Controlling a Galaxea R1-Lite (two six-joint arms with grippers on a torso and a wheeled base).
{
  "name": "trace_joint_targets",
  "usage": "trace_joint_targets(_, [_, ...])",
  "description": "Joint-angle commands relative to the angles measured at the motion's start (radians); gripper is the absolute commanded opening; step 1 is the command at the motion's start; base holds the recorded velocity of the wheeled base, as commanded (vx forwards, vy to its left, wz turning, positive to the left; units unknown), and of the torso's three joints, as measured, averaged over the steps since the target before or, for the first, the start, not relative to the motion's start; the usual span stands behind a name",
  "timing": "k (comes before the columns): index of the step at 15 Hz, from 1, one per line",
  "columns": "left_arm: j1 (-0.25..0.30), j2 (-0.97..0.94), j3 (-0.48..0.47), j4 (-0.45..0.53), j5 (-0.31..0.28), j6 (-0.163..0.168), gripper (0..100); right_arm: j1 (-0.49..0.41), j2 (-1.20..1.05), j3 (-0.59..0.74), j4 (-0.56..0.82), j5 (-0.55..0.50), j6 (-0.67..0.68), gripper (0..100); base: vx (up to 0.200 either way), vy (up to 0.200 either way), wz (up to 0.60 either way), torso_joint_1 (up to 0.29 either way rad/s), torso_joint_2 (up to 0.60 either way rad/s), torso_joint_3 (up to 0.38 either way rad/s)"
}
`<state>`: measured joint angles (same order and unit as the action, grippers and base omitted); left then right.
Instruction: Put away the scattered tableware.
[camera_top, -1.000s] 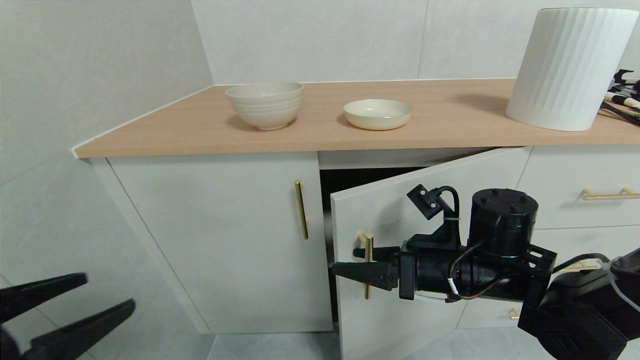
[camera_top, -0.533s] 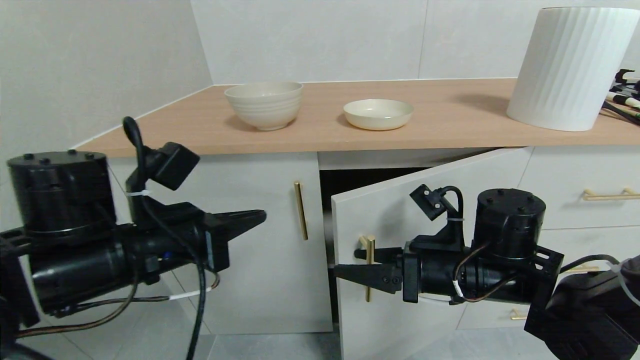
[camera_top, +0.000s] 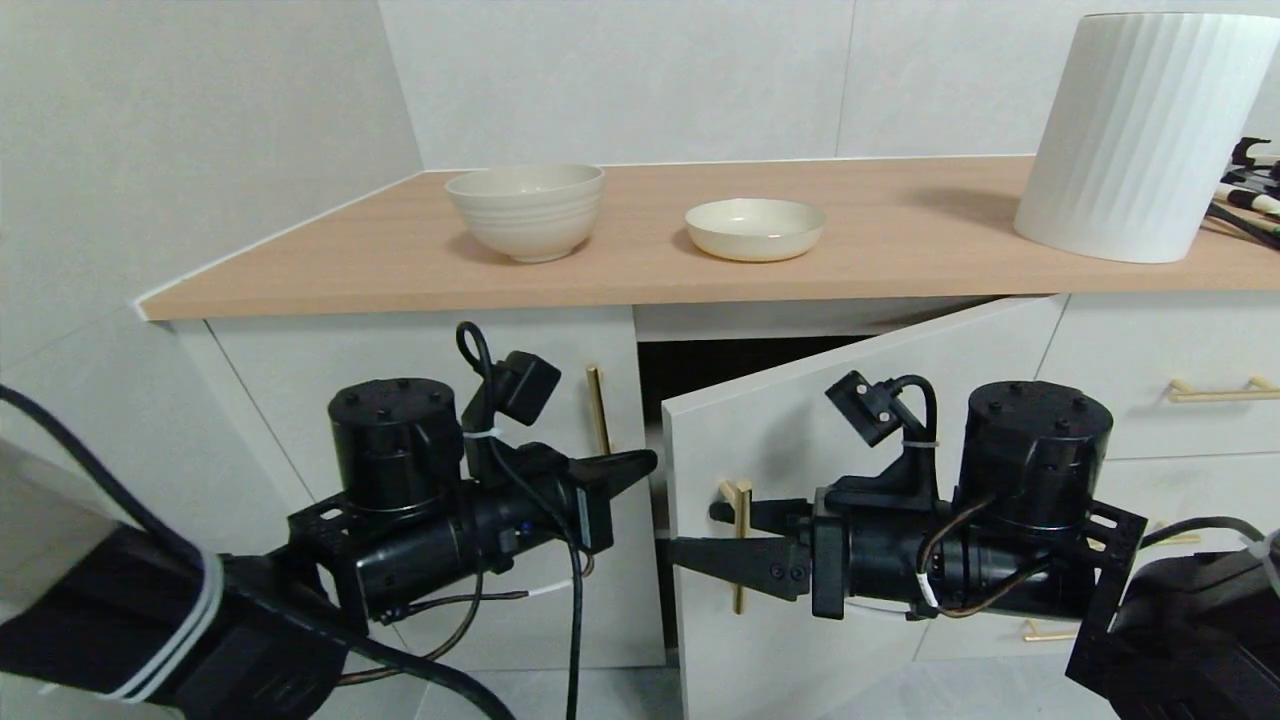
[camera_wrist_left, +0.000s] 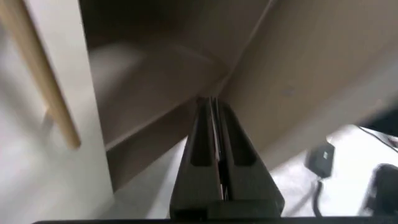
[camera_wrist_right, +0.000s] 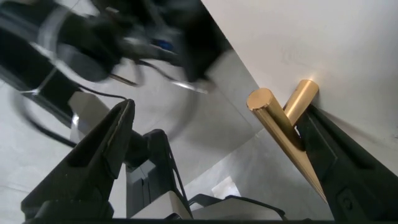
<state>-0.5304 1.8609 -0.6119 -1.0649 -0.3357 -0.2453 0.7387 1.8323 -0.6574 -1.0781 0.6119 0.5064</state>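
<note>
Head view: on the light wooden countertop stand a ribbed cream ceramic bowl and, apart from it on the right, a shallow cream dish. A tall white fluted cylinder stands at the far right. Below, the closed white cabinet door carries a vertical brass bar, and the white door beside it stands ajar. The left gripper points at the dark gap between them. The right gripper sits at the ajar door's brass handle.

Left wrist view: the left gripper has its fingers pressed together, holding nothing, and aims into the cabinet's pale inner shelf.

Right wrist view: the right gripper has its fingers spread. The brass handle lies between them, against one finger and clear of the other.
</note>
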Motion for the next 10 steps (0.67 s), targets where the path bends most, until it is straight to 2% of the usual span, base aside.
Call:
trace_joint_targets(1, [-0.019,0.132,-0.005,-0.067,-0.002,0.000,0,0.002,-0.001,0.002,0.003,0.005,0.001,100,0.000,0.000,0.00,0.000,0.00,0.000])
trace_joint_targets(4, [-0.069,0.182,-0.062,-0.096,0.004,-0.005,0,0.001,0.004,0.010,0.003,0.003,0.000,100,0.000,0.000,0.00,0.000,0.00,0.000])
trace_joint_targets(10, [-0.079,0.129,-0.038,-0.096,0.006,-0.005,0,-0.033,-0.002,0.012,0.003,0.000,-0.019,100,0.000,0.000,0.00,0.000,0.00,0.000])
